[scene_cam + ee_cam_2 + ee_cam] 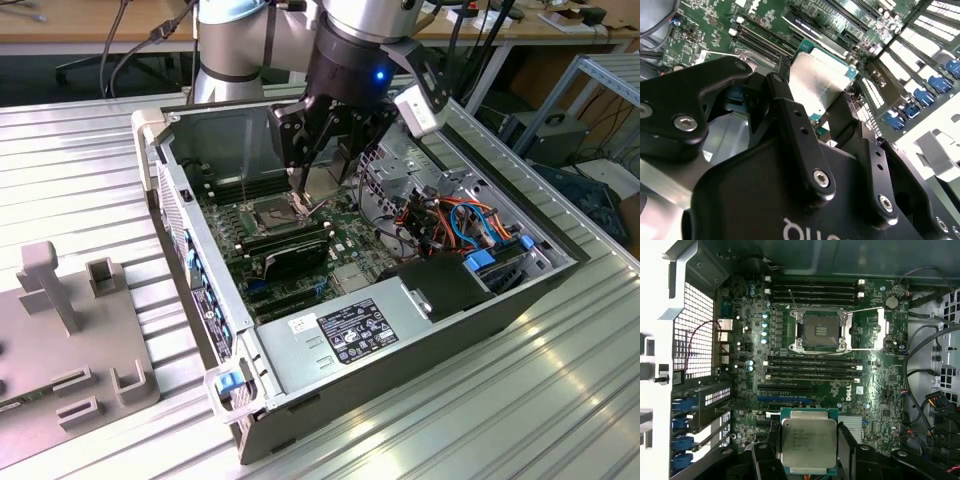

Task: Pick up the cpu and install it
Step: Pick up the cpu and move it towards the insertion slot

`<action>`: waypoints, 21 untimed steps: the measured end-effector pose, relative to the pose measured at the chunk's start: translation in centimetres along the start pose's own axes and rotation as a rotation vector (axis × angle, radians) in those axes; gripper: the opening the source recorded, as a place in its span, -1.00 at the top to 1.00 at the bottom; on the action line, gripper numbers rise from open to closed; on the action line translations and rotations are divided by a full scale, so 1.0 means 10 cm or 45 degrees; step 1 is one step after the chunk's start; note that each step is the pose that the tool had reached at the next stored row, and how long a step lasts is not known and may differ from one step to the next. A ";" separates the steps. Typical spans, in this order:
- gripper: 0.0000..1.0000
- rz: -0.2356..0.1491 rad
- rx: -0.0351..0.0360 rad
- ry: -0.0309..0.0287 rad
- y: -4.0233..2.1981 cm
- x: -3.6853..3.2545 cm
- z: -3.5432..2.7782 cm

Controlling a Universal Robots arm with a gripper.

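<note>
The cpu (807,442), a thin square chip with a silvery-tan face, sits between the black fingers (847,445) of my gripper (807,452), which is shut on its edges. In the second wrist view the cpu (820,82) shows from close by, with the gripper (812,92) around it. In the exterior view my gripper (322,160) hangs inside the open computer case (190,230), holding the cpu (322,185) a little above the motherboard. The dark square socket (820,330) lies uncovered, its metal frame and levers swung open. The socket (275,210) is just to the exterior view's left of the gripper.
Memory slots (815,370) run on both sides of the socket. Orange and blue cables (455,225) fill the case's right end, next to a power supply (345,335). A grey fixture block (60,330) stands outside the case on the ribbed metal table (520,400).
</note>
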State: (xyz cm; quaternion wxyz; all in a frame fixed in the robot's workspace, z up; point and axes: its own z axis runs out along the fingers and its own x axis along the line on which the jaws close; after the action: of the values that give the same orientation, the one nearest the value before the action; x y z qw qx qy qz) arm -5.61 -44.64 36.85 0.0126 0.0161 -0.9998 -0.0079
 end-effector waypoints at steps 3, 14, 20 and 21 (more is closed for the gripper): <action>-0.09 0.000 -0.0001 0.0000 -0.001 -0.038 0.001; -0.09 0.000 0.0000 0.0000 -0.005 -0.145 0.005; -0.09 0.000 0.0000 0.0000 -0.005 -0.146 0.005; -0.09 0.000 -0.0001 0.0000 -0.005 -0.147 0.005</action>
State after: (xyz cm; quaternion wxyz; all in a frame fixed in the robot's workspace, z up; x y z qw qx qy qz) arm -4.14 -44.64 36.77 0.0125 0.0161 -0.9998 -0.0079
